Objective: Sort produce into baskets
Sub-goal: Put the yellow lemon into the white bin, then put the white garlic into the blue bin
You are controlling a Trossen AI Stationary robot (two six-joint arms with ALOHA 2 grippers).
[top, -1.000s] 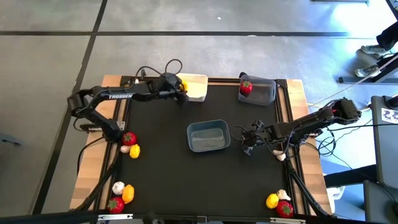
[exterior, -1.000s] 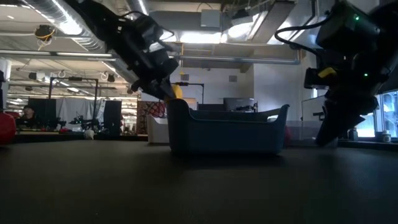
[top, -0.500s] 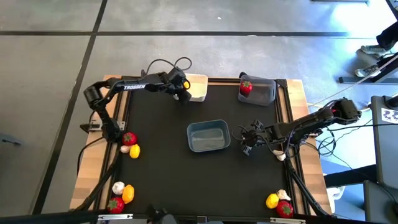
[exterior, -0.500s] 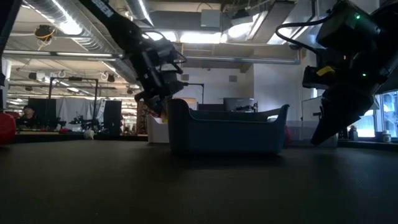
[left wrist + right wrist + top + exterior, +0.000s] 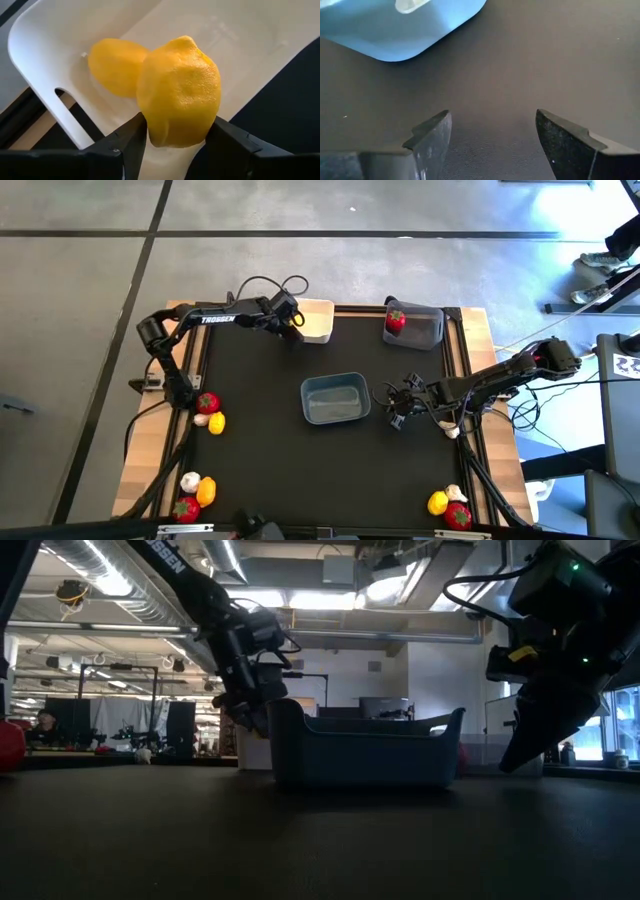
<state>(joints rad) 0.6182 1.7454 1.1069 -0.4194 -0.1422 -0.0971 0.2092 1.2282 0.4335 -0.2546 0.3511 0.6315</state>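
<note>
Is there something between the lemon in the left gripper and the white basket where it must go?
Nothing visible blocks it. The left gripper holds the lemon just over the white basket. Another yellow piece already lies inside, beside the drop spot, not under it.

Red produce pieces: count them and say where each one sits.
4. One red piece lies in the dark grey basket; one at the table's left edge; one at its near-left corner; one at its near-right corner. More may be hidden.

One basket (image 5: 335,398) sits mid-table, two baskets (image 5: 414,326) behind it (seemingly both holding produce (image 5: 396,320)).
</note>
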